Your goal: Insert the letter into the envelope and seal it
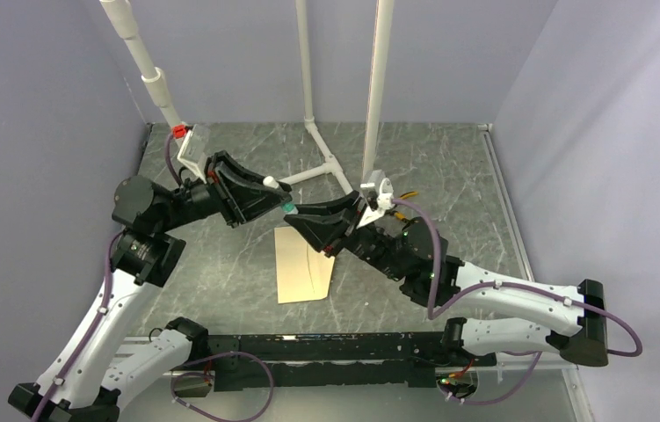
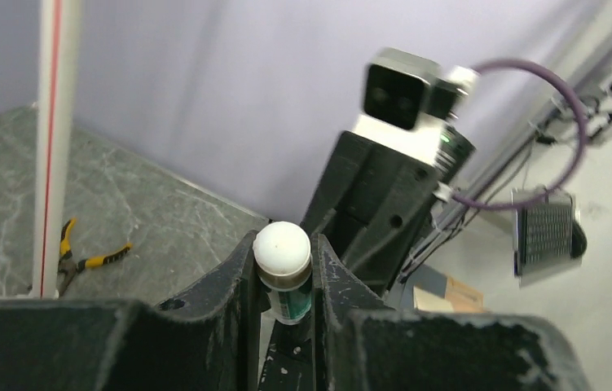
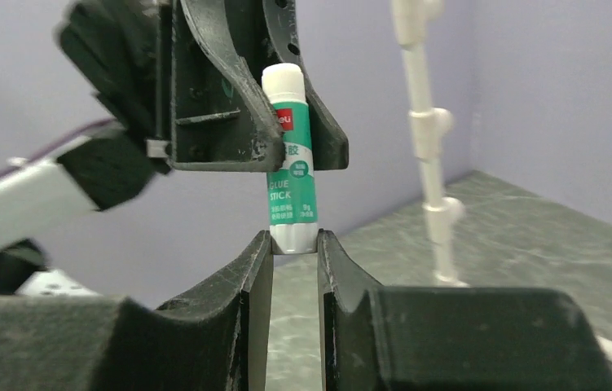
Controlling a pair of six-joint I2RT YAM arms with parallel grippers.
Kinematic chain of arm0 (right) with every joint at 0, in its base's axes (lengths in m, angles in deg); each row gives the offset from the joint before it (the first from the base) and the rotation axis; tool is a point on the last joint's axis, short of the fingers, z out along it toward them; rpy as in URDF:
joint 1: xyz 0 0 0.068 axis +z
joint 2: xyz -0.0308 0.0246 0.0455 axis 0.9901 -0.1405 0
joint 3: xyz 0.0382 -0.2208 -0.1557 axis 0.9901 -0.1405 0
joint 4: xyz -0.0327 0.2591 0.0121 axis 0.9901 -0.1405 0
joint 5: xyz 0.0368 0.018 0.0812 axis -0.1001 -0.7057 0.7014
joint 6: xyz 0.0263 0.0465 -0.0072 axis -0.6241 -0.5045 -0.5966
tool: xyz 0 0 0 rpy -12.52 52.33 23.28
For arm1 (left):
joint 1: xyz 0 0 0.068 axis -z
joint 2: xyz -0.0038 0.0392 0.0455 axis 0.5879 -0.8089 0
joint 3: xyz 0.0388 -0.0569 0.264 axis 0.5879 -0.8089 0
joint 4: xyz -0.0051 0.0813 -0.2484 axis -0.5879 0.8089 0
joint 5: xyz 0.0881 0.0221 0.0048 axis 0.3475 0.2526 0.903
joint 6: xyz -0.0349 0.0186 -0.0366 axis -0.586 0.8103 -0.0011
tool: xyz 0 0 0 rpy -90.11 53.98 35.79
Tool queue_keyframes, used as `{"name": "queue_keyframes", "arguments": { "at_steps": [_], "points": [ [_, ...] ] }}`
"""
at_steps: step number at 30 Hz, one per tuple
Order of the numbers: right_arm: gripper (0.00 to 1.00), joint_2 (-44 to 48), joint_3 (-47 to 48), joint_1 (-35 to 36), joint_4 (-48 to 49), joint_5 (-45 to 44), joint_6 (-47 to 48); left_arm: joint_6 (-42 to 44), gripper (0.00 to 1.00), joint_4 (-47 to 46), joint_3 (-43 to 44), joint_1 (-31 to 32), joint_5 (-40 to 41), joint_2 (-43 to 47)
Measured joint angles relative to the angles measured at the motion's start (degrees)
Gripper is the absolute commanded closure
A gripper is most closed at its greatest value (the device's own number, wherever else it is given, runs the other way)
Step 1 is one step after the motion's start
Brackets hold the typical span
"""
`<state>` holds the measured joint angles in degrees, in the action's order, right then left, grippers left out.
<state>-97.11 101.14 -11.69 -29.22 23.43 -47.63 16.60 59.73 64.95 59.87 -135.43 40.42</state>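
Fingers first. Your left gripper (image 2: 283, 259) pinches a white-capped, green-and-white plastic glue stick (image 3: 292, 183) just below the cap, one finger each side. On your right gripper (image 3: 294, 244) the fingertips press against both sides of the stick's bottom end. The stick is bridged btw the two grippers, up off the table. Its long axis runs gripper to gripper: in the top view the cap points far-left and the base near-right. Label reads GLUE STICK; cap is on.

Below them a plain tan paper envelope (image 1: 301, 268) lies flat on the grey marbled tabletop (image 1: 449, 176), approx centre, btw your two arms. Its long axis runs near-far w/ a slight tilt. The far right corner is hidden under the right gripper. The face is unpatterned w/ one faint curved line across it. Which end carries the flap: can't tell.

Further out, a white pipe frame (image 1: 326, 163) stands at the back of the table. Yellow-handled pliers (image 2: 82, 257) lie on the tabletop beside a pipe upright.
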Motion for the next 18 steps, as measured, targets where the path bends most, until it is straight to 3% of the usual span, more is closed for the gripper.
{"name": "queue_keyframes", "arguments": {
  "at_steps": [11,13,16,18],
  "points": [
    [1.0,1.3,-6.9,-0.6,17.8,17.1,-14.2,-0.2,0.97,-20.7,-2.6,0.3,-16.0,1.4],
    [0.89,1.3,-7.9,-0.6,20.3,18.8,-13.9,-1.1,0.98,-23.8,-2.5,0.3,-18.5,0.8],
    [0.57,1.7,-8.0,-0.7,19.3,20.0,-9.4,-1.8,0.98,-26.5,-2.5,0.3,-20.3,-0.1],
    [0.45,2.8,-7.9,-0.6,17.6,20.1,-5.1,-1.9,0.97,-26.7,-2.5,0.3,-20.6,-0.4]
  ]
}}
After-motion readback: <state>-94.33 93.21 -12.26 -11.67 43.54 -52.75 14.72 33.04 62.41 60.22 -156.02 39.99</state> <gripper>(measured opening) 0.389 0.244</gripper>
